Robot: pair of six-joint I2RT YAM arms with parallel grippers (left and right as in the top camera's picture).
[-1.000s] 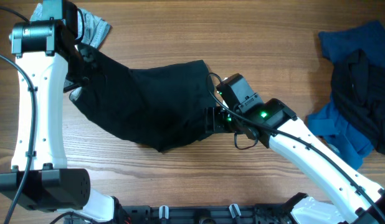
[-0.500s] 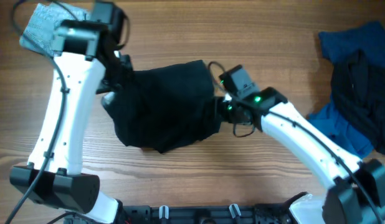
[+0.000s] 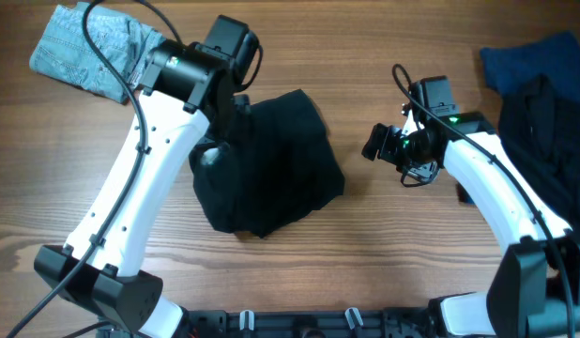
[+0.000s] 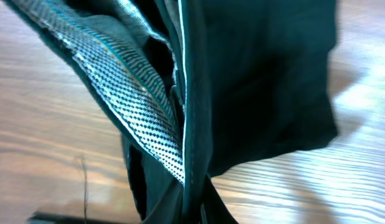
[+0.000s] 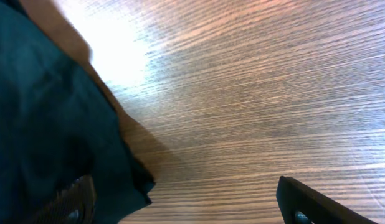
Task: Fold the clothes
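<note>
Black shorts (image 3: 281, 160) lie bunched at mid-table, seam and mesh lining turned out in the left wrist view. Left fingers (image 3: 211, 156) are pressed together, pinching the shorts' left edge. Right fingers (image 5: 304, 202) are spread wide over bare table (image 3: 365, 253), just right of the shorts, apart from them. Pale denim shorts (image 3: 88, 56) sit far left; dark blue and black garments (image 3: 543, 122) are heaped far right.

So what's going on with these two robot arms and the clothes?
They are folding laundry. The left claw is clamped on the black shorts, which lie doubled over in the middle. The right claw hangs open beside them, touching nothing. At one corner lie pale denim shorts; a dark blue and black pile waits opposite.
</note>
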